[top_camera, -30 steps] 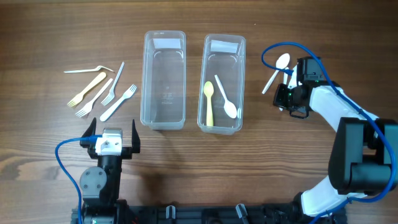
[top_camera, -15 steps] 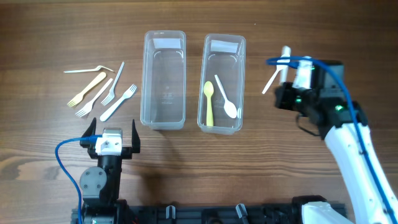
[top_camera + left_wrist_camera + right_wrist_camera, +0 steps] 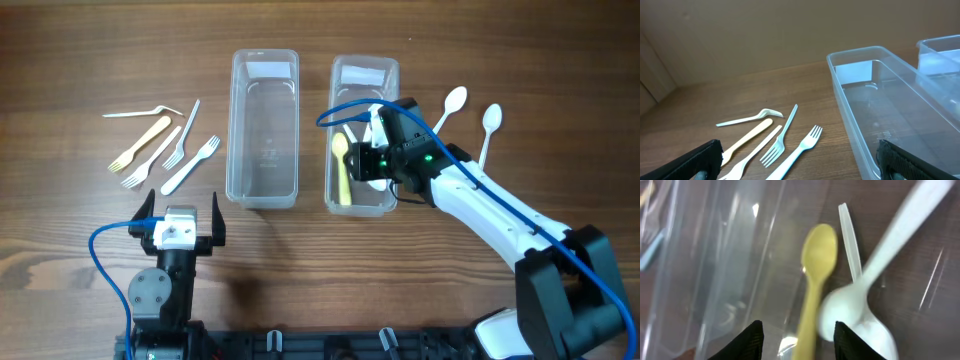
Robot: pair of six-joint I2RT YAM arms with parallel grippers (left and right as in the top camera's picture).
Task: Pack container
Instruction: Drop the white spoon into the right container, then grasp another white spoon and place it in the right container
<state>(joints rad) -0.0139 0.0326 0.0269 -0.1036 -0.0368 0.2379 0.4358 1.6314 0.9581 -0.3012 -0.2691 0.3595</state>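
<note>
Over the right container [image 3: 363, 62], the right arm [image 3: 480, 205] is stretched across the table [image 3: 80, 60]. Its gripper [image 3: 372, 152] points down into the tub with the jaws parted and nothing held between them. Directly below the jaws lies a yellow spoon [image 3: 818, 255]. Just beside it are the white spoons [image 3: 856, 315], one of them blurred.

The left arm [image 3: 160, 290] sits folded at the near edge. Its gripper [image 3: 183, 208] is spread wide and empty. The left container [image 3: 860, 52] stands ahead of its jaws to the right, and the forks [image 3: 785, 135] lie ahead to the left.

Only the overhead view shows two loose spoons [image 3: 452, 103] on the wood outside the tub, off to one side of the right jaws. Only the right wrist view shows the white spoons' bowls overlapping beside the yellow handle.
</note>
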